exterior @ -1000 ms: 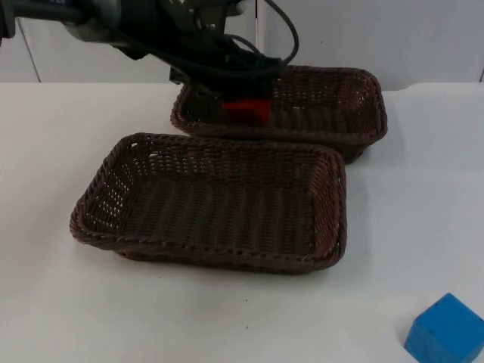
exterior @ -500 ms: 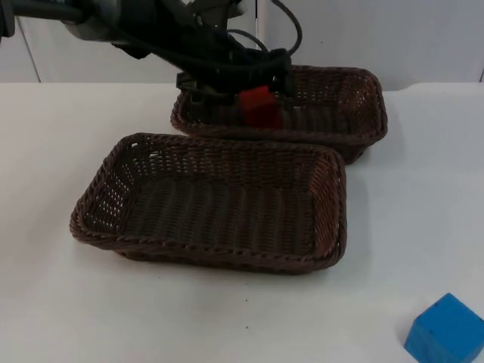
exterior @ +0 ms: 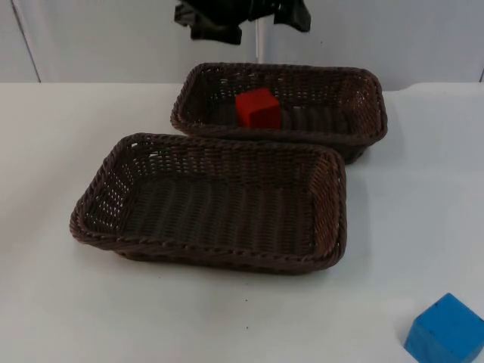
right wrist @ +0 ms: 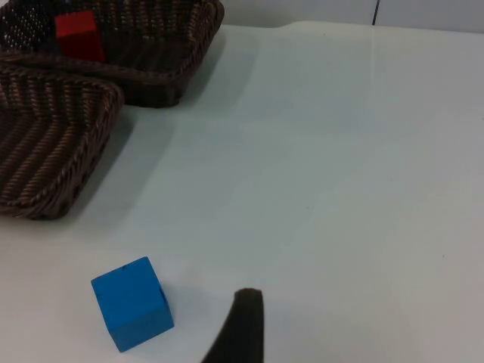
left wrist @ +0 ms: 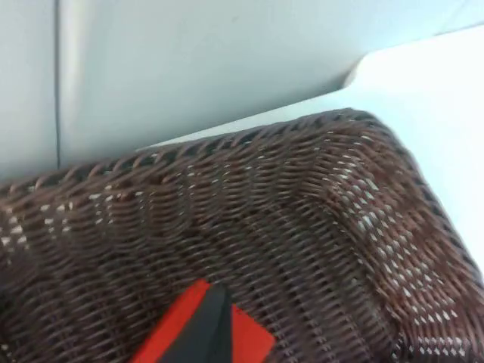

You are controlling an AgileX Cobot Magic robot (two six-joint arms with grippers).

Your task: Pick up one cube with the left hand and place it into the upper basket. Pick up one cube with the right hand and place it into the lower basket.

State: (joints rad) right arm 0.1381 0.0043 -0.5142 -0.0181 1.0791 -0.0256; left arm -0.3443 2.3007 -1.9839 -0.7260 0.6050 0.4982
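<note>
A red cube (exterior: pixel 257 108) lies free on the floor of the upper basket (exterior: pixel 363 83), left of its middle; the left wrist view has this red cube (left wrist: pixel 251 342) close below, inside the upper basket (left wrist: pixel 340 227). My left gripper (exterior: pixel 246 15) hangs open high above the basket's back rim, holding nothing. The lower basket (exterior: pixel 98 197) holds nothing. A blue cube (exterior: pixel 448 331) sits on the table at the front right. My right gripper (right wrist: pixel 240 329) waits high above the table, well clear of the blue cube (right wrist: pixel 132 302).
The two brown wicker baskets stand close together, the upper one behind and to the right of the lower. White table (exterior: pixel 423 219) stretches to the right of them. The grey partition wall (exterior: pixel 393 30) rises just behind the upper basket.
My left gripper let go of the red cube, which now rests in the upper basket, and the arm lifted up and back. The blue cube has not moved.
</note>
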